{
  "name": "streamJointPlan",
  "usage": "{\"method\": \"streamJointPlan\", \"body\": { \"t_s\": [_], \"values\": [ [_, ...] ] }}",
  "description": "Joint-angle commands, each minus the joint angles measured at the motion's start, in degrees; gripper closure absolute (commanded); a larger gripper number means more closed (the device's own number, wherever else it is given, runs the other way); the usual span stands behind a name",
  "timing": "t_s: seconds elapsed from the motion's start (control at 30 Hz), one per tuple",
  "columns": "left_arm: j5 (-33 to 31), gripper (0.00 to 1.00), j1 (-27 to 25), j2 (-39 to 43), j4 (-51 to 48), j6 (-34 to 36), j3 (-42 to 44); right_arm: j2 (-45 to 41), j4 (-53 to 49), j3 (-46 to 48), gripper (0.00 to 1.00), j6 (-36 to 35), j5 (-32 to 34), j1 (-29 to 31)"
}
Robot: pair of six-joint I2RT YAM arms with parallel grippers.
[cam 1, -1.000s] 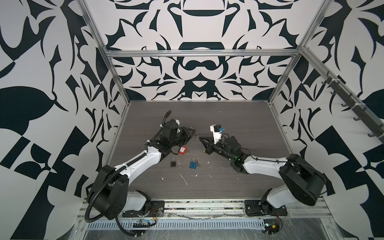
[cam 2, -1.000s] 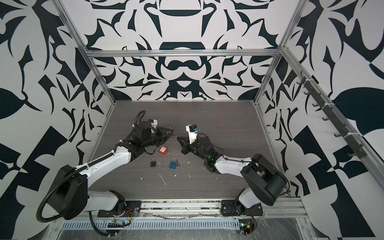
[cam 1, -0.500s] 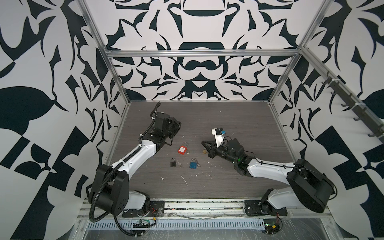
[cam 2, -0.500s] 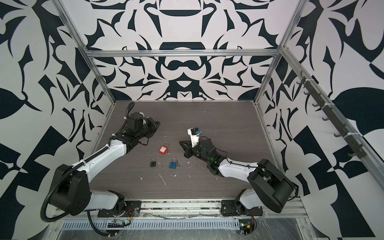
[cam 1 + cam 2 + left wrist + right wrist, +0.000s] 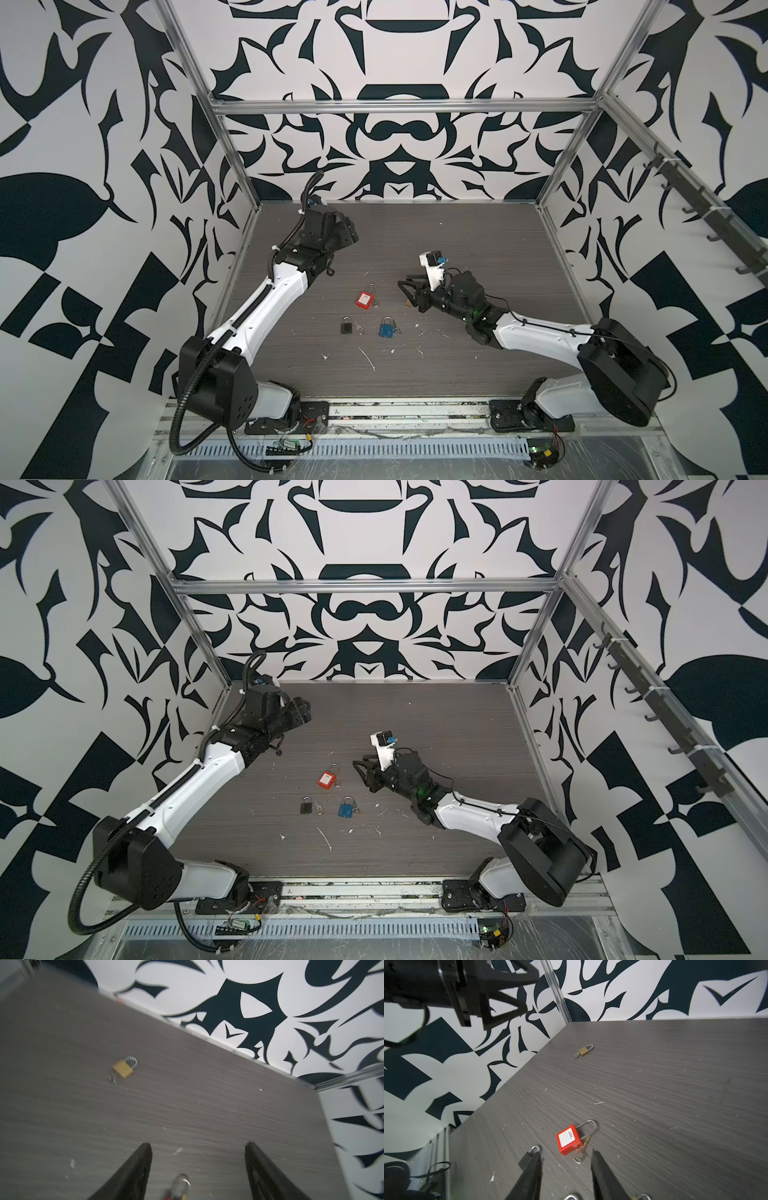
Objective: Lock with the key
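The red padlock lies flat on the grey table, shackle pointing to the back, with its key against its right side; in the right wrist view the padlock and key show just ahead of the fingertips. My right gripper hovers low to the right of it, open and empty. At the back left my left gripper is raised, also open and empty. Motion blurs the left wrist view.
A black padlock and a blue padlock lie nearer the front, each with keys beside it. A brass padlock lies toward the back. White scraps dot the table. Patterned walls close in three sides.
The right gripper was shut and the left partly open, close together over the red padlock. They have opened and drawn apart, the left arm swinging to the back left, the right arm barely moving. The red padlock stays put.
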State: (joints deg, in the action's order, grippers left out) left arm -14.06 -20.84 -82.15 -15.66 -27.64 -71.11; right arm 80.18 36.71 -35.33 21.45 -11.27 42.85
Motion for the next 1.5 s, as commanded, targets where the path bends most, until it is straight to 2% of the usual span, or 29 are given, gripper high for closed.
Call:
{"method": "streamJointPlan", "body": {
  "t_s": [0.0, 0.07, 0.1, 0.13, 0.17, 0.2, 0.37, 0.47, 0.67, 0.73, 1.0, 1.33, 1.47],
  "values": [
    [-4.9, 0.16, 2.9, -8.5, -5.5, 20.1, -5.5, -2.1, -5.0, -3.7, 0.44, -4.3, -3.0, 0.0],
    [-6.1, 0.16, 4.4, -14.5, -10.5, 22.4, -11.3, -2.5, -6.0, -3.9, 0.34, -4.4, -4.5, 0.0],
    [-5.8, 0.16, 4.9, -16.7, -10.8, 24.0, -12.8, -2.7, -6.1, -3.8, 0.23, -4.3, -4.9, 0.1],
    [-6.1, 0.16, 5.3, -19.0, -10.8, 25.3, -14.4, -2.7, -6.2, -3.6, 0.04, -4.1, -5.4, 0.1],
    [-5.6, 0.16, 5.7, -21.2, -10.2, 27.2, -15.6, -2.7, -6.5, -3.5, 0.0, -3.7, -6.0, 0.0],
    [-4.8, 0.12, 6.0, -23.0, -8.9, 29.4, -16.3, -2.4, -7.0, -3.6, 0.0, -3.5, -6.8, 0.0],
    [-3.9, 0.1, 7.4, -36.2, -13.6, 38.9, -28.9, 0.7, -10.8, -6.0, 0.0, -3.1, -12.8, 0.1],
    [-4.3, 0.11, 8.6, -41.9, -16.9, 41.5, -35.6, 2.2, -11.0, -6.7, 0.0, -1.9, -15.3, 0.2],
    [-0.6, 0.14, 12.7, -46.9, -19.5, 43.6, -40.4, 3.4, -14.1, -8.6, 0.0, -1.7, -15.8, 0.1],
    [1.2, 0.19, 13.7, -47.9, -21.5, 44.3, -41.2, 3.2, -15.0, -9.1, 0.0, -2.1, -15.6, 0.1],
    [6.1, 0.23, 14.9, -51.2, -23.9, 46.1, -40.9, 4.2, -16.3, -10.7, 0.0, -3.0, -15.1, 0.1],
    [7.8, 0.25, 14.9, -54.8, -23.0, 45.8, -42.4, 5.6, -16.8, -12.0, 0.02, -2.2, -15.1, 0.1],
    [8.0, 0.32, 15.0, -56.5, -24.4, 46.1, -44.2, 6.0, -17.4, -12.7, 0.02, -2.5, -14.7, 0.1]
  ]
}}
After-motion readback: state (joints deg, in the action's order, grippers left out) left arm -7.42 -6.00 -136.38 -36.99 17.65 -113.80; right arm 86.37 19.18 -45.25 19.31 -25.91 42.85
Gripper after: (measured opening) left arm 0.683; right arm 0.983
